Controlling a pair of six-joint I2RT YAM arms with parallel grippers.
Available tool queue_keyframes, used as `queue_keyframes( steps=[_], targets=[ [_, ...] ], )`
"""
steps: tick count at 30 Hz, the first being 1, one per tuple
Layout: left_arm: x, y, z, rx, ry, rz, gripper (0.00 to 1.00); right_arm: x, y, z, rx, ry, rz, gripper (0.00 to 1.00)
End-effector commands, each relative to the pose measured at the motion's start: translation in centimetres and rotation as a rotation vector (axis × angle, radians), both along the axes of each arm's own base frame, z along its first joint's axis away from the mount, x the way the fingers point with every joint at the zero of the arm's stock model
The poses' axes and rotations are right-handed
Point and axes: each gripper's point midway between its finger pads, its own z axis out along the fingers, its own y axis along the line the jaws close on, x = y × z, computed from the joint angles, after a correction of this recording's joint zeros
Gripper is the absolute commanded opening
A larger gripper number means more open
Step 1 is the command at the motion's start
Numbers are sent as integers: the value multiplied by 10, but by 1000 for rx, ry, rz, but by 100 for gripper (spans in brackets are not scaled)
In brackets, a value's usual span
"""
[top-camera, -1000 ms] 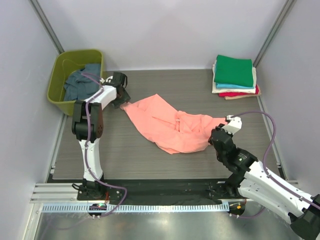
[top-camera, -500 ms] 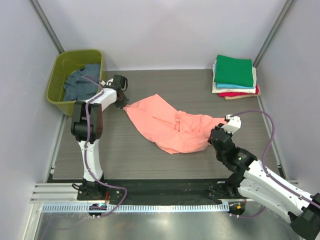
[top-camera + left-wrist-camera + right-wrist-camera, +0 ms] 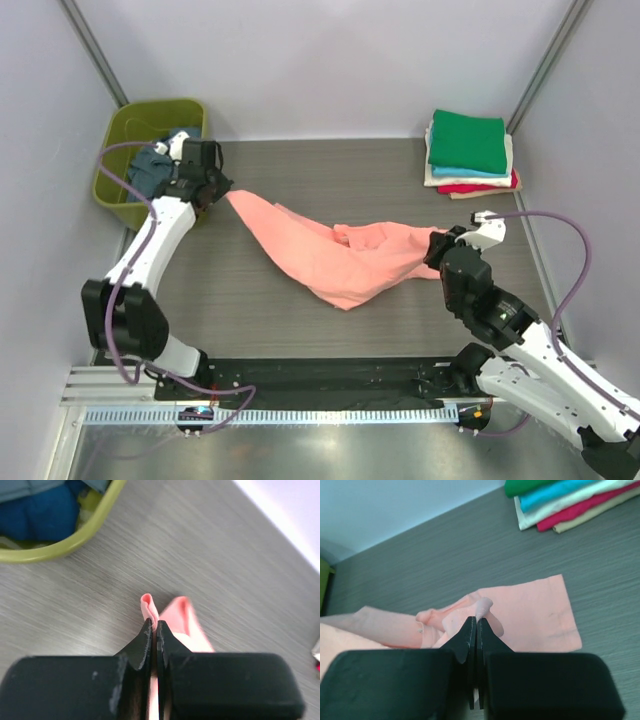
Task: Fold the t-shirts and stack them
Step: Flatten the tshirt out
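A salmon-pink t-shirt (image 3: 330, 255) is stretched across the middle of the grey table between my two grippers. My left gripper (image 3: 221, 189) (image 3: 153, 624) is shut on the shirt's left corner (image 3: 148, 605), right beside the olive tub. My right gripper (image 3: 437, 246) (image 3: 475, 621) is shut on a bunched fold (image 3: 482, 606) at the shirt's right end, with a flat flap of the pink t-shirt (image 3: 535, 610) lying beyond it. A folded stack of t-shirts (image 3: 470, 152), green on top over teal, cream and red, sits at the back right. A slate-blue t-shirt (image 3: 152, 167) lies in the tub.
The olive-green plastic tub (image 3: 112, 175) stands at the back left corner, its rim (image 3: 90, 532) close to my left fingers. Grey walls close in the table on three sides. The folded stack (image 3: 560, 502) lies beyond my right gripper.
My left gripper shut on the pink shirt's corner and pulled it left and back toward the tub. My right gripper lifted its end slightly right. The shirt now hangs stretched between them.
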Motion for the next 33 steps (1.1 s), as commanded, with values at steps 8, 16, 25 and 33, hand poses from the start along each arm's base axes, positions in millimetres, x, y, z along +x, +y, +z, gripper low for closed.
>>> queue_keyframes(
  steps=[8,16,25,33],
  targets=[
    [-61,25,78,35,-144,43,0,-8,-23,84,46,-173,-60,1],
    [-113,39,150,69,-300,30,0,-28,-43,148,83,-296,-61,1],
    [-183,62,240,138,-534,50,0,-65,-56,224,105,-491,63,1],
    [-244,69,320,176,-787,13,0,-106,-48,300,99,-687,269,1]
  ],
)
